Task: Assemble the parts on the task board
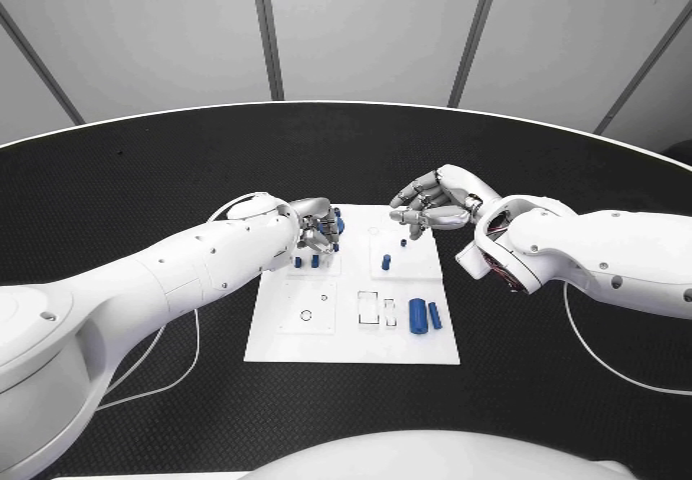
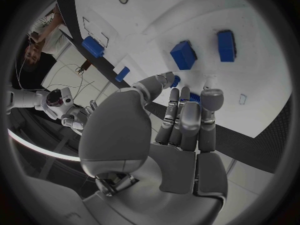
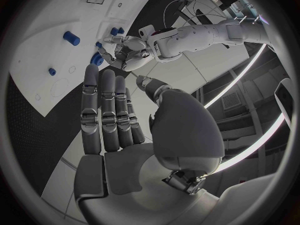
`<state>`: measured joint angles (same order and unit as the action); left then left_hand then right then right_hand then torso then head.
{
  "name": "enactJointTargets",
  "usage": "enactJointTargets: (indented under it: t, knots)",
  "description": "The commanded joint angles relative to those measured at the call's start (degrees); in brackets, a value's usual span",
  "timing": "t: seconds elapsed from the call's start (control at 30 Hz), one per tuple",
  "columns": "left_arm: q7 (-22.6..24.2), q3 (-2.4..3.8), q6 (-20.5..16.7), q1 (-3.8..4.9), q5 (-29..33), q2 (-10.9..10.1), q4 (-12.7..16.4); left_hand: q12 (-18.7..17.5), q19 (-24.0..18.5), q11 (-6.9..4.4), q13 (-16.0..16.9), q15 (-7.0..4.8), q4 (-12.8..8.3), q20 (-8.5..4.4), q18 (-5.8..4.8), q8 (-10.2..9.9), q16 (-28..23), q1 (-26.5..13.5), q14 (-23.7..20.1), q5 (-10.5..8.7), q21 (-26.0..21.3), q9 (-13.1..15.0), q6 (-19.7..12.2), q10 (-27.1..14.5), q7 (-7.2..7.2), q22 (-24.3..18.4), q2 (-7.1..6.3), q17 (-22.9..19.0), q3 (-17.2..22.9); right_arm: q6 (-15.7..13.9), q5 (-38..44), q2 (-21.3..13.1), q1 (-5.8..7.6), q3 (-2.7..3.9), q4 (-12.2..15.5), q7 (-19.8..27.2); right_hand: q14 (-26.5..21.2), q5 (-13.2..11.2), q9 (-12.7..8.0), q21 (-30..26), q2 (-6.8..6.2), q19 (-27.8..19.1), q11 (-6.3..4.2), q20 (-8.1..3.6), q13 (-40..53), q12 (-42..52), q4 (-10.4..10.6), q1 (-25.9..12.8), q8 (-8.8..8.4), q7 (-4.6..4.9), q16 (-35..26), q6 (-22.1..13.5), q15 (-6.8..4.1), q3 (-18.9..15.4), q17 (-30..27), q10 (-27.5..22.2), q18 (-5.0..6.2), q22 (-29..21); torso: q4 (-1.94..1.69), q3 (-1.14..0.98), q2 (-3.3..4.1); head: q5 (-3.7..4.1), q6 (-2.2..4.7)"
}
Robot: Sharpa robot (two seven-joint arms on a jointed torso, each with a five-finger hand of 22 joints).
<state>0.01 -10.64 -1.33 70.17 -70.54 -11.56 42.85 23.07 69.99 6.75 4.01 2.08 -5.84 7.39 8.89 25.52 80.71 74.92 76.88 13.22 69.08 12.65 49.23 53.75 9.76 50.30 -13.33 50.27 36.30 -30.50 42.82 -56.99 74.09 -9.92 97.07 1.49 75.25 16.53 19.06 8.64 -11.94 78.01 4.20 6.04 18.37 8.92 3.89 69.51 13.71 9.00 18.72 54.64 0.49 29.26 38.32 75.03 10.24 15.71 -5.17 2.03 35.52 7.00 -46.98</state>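
- Table (image 1: pixel 144 180): black, round-edged; carries the board at its centre, within reach of both arms.
- Task board (image 1: pixel 289 345): white plate, long side running away from the robot; outlined recesses on its near half, presumably seats for the parts.
- Left hand (image 1: pixel 315 236): low over the board's far left corner. The wrist view shows its fingers (image 2: pixel 187 117) side by side, two of them curled, with the thumb bent across toward them, tips close above a small blue part (image 2: pixel 177 80). Whether it pinches that piece I cannot tell; the contact is hidden behind the fingertips.
- Right hand (image 1: pixel 437 203): above the board's far right corner, fingers curled downward toward the plate in the head view; its own wrist view shows fingers (image 3: pixel 103 110) apart and nothing between them. Judged open and empty, waiting or approaching.
- Loose parts (image 1: pixel 421 315): two blue cylinders lying side by side at the board's right edge, near half, probably not yet placed.
- Standing parts (image 1: pixel 387 262): short blue pegs upright on the far half, one mid-board, others beside the left hand; judged already seated.
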Motion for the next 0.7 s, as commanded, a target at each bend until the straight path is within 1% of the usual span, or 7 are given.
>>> enactJointTargets:
  t: [0.03, 0.2, 0.7]
  knots:
    - [0.0, 0.0, -0.1, -0.02, 0.0, 0.3, -0.4, -0.2, 0.6, 0.0, -0.1, 0.1, 0.1, 0.05, -0.93, -0.3, 0.3, -0.4, 0.4, -0.29, 0.4, -0.1, -0.3, -0.3, 0.13, 0.3, 0.38, 0.1, -0.1, 0.0, 0.0, 0.0, 0.0, 0.0, 0.0, 0.0, -0.4, 0.3, 0.0, -0.1, -0.04, -0.1, 0.01, 0.15, 0.1, 0.0, 0.0, 0.6, 0.29, -0.03, -0.3, -0.3, 0.01, 0.3, 0.1, -0.4, 0.12, -0.1, -0.07, -0.05, -0.06, 0.09, -0.06]
    - [0.0, 0.01, 0.0, -0.04, 0.0, 0.6, -0.7, -0.2, 0.7, 0.0, 0.0, 0.1, 0.1, 0.06, -0.96, -0.3, 0.3, -0.3, 0.5, -0.35, 0.5, -0.1, -0.3, -0.2, 0.14, 0.5, 0.46, 0.2, 0.0, 0.0, 0.0, 0.1, 0.0, 0.0, 0.1, 0.0, -0.4, 0.3, 0.0, -0.1, -0.04, -0.1, 0.01, 0.15, 0.1, 0.0, 0.0, 0.6, 0.29, -0.03, -0.3, -0.3, 0.01, 0.3, 0.1, -0.4, 0.12, -0.1, -0.12, -0.03, -0.02, 0.26, -0.15]
    - [-0.1, 0.01, 0.6, -0.06, 0.0, 1.6, -1.4, -0.2, 1.5, -0.1, 0.0, 0.04, 0.2, 0.05, -1.18, -0.4, 0.5, -0.2, 0.9, -0.87, 1.2, -0.1, -0.1, 0.6, 0.1, 1.6, 0.88, 0.3, 0.0, 0.0, 0.0, 0.2, 0.01, 0.01, 0.2, -0.1, -0.3, 0.4, 0.0, 0.0, -0.02, 0.0, 0.0, 0.15, 0.1, 0.1, 0.0, 0.6, 0.31, -0.03, -0.3, -0.2, 0.01, 0.3, 0.1, -0.4, 0.13, -0.1, -0.11, 0.02, -0.06, 0.45, -0.36]
